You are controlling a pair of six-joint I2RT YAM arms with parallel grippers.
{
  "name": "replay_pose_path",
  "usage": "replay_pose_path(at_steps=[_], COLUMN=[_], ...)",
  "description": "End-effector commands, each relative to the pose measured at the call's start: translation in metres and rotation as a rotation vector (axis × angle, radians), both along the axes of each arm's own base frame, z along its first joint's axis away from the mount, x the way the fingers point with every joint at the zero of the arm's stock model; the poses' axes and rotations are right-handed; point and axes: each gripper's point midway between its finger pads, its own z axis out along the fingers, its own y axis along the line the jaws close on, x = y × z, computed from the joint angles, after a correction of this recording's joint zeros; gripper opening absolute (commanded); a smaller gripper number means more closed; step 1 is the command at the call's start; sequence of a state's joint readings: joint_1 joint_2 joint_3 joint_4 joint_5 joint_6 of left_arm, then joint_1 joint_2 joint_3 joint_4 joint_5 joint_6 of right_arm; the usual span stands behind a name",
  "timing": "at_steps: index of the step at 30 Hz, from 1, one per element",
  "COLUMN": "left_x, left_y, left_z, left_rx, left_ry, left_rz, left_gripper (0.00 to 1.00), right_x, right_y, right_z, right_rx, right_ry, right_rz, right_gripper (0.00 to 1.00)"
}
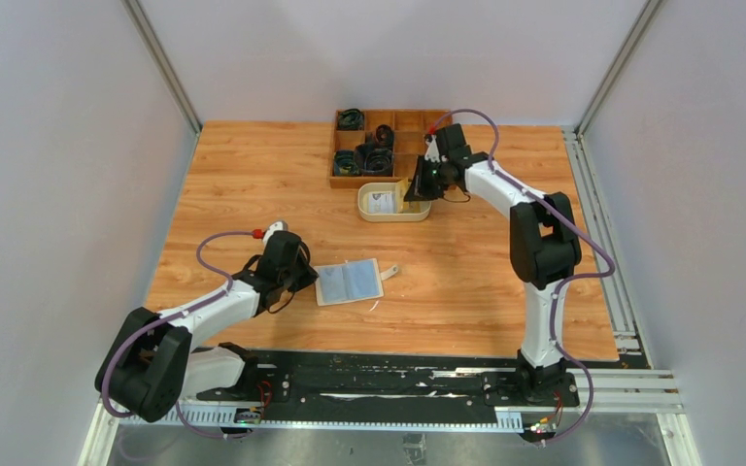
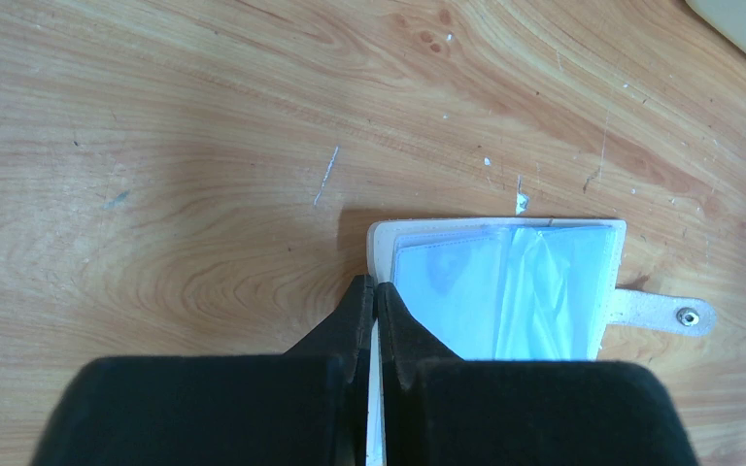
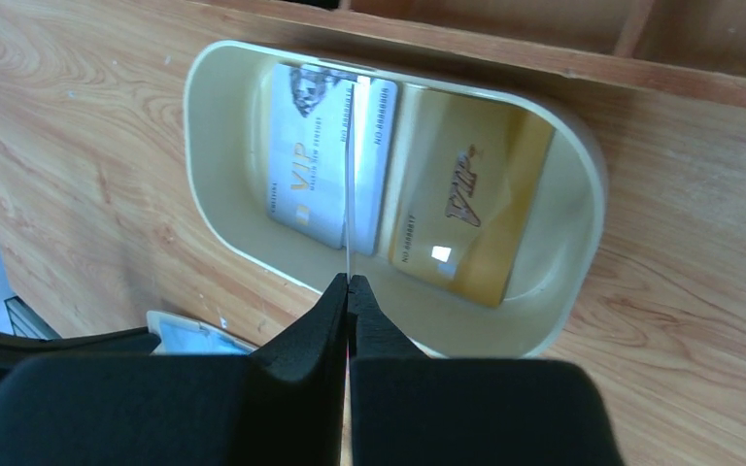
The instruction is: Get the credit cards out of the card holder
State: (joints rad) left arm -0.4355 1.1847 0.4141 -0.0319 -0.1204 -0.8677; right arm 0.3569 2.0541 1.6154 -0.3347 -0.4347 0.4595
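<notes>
One camera high behind the arms, one on each wrist.
The top view looks down across the whole orange-brown wooden table (image 1: 253,175). The left wrist view sits close above the open beige folding card holder (image 2: 505,282), seen mid-table from the top. The right wrist view hangs close over the cream oval dish (image 3: 216,165), seen far-side from the top.
</notes>
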Motion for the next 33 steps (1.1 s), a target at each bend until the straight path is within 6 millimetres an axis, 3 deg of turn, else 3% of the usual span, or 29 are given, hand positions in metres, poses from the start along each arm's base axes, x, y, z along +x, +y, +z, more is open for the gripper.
replay_pose_path(at_steps=[1,10,16,19,24,29,31,33], left_x=[0.002,0.003,0.002,0.002,0.003,0.004,0.005,0.006], left_y=[0.003,0.002,0.002,0.002,0.001,0.001,0.0,0.0], left_z=[0.0,-0.002,-0.002,-0.001,0.0,0.002,0.003,0.003], left_rx=[0.026,0.027,0.026,0.026,0.022,0.023,0.021,0.02], left_ry=[-0.012,-0.007,-0.005,-0.006,-0.007,-0.012,-0.014,-0.016], left_rz=[0.0,-0.002,-0.004,-0.003,-0.006,-0.007,-0.01,-0.011], left_gripper=[0.0,0.0,0.0,0.0,0.0,0.0,0.0,0.0], right_x=[0.002,-0.001,0.004,0.009,0.02,0.027,0.014,-0.01], right_y=[-0.02,-0.041,-0.056,-0.061,-0.065,-0.054,-0.041,-0.021], right_z=[-0.024,-0.038,-0.033,-0.021,0.013,0.078,0.105,0.119], right_rx=[-0.051,-0.087,-0.139,-0.161,-0.189,-0.123,-0.098,-0.115], right_ry=[0.032,0.066,0.051,0.024,-0.042,-0.164,-0.216,-0.269], right_rz=[-0.036,-0.046,-0.05,-0.046,-0.052,-0.023,0.023,0.083], right_gripper=[0.0,0.01,0.19,0.23,0.25,0.36,0.45,0.58])
